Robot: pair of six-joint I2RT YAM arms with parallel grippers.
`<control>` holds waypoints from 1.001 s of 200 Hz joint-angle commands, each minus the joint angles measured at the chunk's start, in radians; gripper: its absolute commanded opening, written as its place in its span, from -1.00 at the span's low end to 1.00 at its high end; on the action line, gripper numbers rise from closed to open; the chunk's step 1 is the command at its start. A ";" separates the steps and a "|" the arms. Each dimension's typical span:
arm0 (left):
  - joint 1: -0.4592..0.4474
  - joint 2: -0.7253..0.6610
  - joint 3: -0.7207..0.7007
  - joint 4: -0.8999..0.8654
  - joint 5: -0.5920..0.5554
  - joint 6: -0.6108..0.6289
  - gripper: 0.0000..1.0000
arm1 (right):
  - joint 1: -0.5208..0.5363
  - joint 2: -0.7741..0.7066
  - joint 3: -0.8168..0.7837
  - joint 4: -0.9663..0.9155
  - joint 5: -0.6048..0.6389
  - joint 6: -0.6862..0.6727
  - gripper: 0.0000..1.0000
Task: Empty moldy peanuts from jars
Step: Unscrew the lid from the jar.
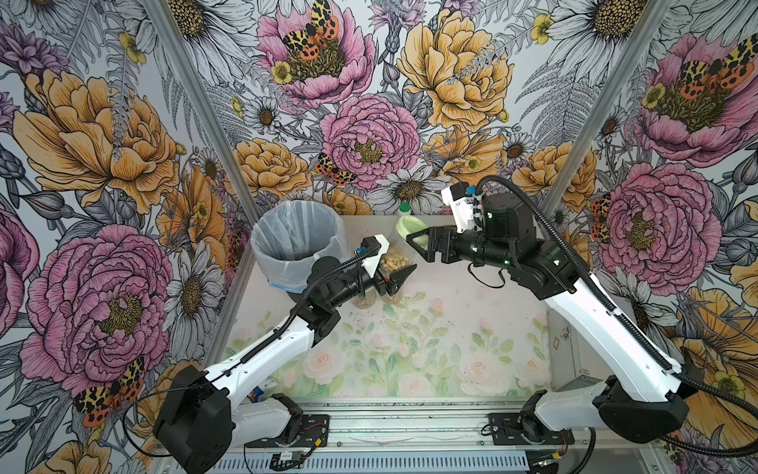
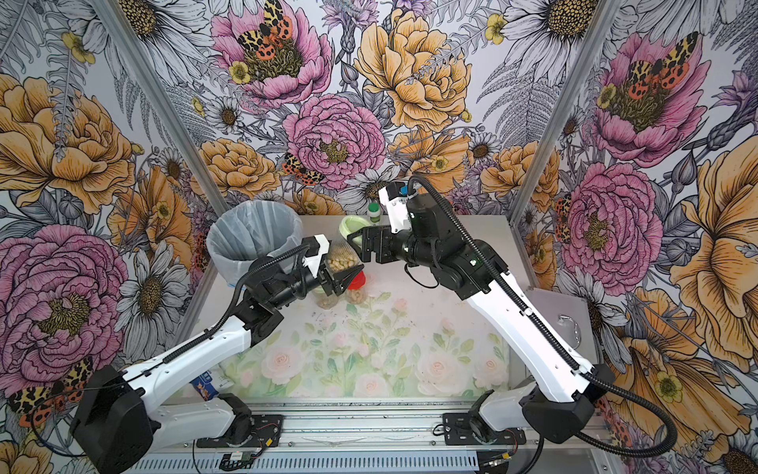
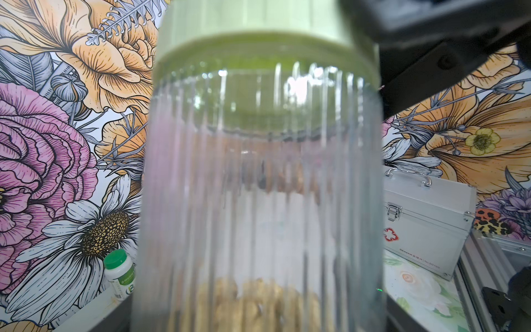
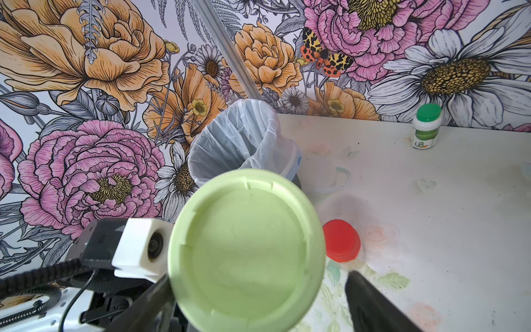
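My left gripper (image 1: 391, 271) is shut on a ribbed clear jar (image 1: 397, 257), holding it tilted in the air beside the bin. The moldy peanuts (image 1: 393, 262) lie heaped in its lower end and show blurred through the glass (image 3: 253, 301) in the left wrist view. The jar's pale green lid (image 4: 247, 247) points toward my right gripper (image 4: 258, 278). That gripper is open around the lid: one finger (image 4: 149, 299) lies against its rim, the other (image 4: 370, 301) stands apart. Two more jars stand under the left gripper, one red-lidded (image 2: 356, 283), one mostly hidden (image 2: 326, 300).
A bin (image 1: 297, 240) lined with a pale plastic bag stands at the table's back left, close to the held jar. A small white bottle with a green cap (image 4: 426, 126) stands by the back wall. A metal first-aid case (image 3: 425, 218) sits at the right edge.
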 commanded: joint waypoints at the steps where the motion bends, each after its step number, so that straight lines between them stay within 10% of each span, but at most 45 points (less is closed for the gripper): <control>1: 0.008 -0.043 0.030 0.102 0.020 0.009 -0.61 | 0.003 -0.032 -0.015 0.001 0.032 -0.012 0.84; 200: 0.010 -0.051 0.027 0.102 0.014 0.003 -0.61 | -0.007 -0.137 -0.120 -0.009 0.056 0.006 0.87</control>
